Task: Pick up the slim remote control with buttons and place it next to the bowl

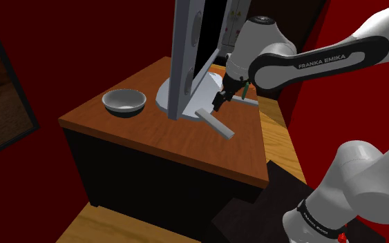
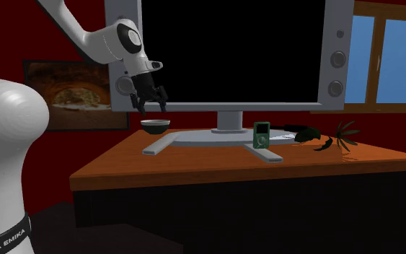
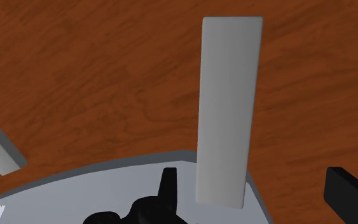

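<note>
claw [image 1: 219,103] hangs open over the wooden table [image 1: 151,131], its two black fingers [image 3: 168,188] set well apart and gripping nothing. just beneath it lies the remote [image 1: 215,123], drawn as a plain slim grey slab with no buttons to be seen; in the wrist view its near end sits between the fingers without touching either. one end of the remote rests on the rim of the grey base [image 2: 201,137] of the big monitor [image 2: 230,50], and the other end lies out on the bare wood, pointing toward the table's edge nearest the shoulder camera. the bowl [image 1: 124,102], grey with a dark outside, stands apart from the remote, toward the table's corner at the shoulder view's left; in the second exterior view it sits behind the remote, beside the base, near the table's left edge. a second grey slab [image 2: 266,154] lies at the base's other front corner, with a small green player [image 2: 262,134] upright just behind it, and a dark leafy sprig [image 2: 334,136] lies toward the table's right edge in that view.
</note>
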Motion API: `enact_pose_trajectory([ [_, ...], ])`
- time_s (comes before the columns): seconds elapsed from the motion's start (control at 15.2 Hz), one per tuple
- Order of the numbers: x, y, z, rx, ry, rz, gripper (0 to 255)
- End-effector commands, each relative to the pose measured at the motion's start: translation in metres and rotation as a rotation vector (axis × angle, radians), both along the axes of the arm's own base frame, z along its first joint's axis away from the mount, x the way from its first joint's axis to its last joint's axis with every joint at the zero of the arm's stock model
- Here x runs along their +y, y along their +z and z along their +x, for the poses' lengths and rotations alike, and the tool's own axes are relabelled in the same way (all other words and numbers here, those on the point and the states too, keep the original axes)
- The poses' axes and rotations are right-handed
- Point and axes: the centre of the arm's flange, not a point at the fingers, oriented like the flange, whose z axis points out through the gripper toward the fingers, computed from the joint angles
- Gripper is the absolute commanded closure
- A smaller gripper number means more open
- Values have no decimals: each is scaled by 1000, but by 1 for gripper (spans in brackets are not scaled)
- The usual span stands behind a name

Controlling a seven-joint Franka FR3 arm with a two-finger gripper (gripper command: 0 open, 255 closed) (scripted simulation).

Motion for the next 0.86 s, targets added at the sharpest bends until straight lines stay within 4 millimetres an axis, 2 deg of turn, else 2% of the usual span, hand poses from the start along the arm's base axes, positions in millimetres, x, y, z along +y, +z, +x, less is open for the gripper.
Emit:
enact_pose_trajectory([
  [0.0,0,0,0,0,0,0,0],
  [0.2,0,0,0,0,0,0,0],
  [0.26,0,0,0,0,0,0,255],
  [0.79,0,0,0,0,0,0,255],
])
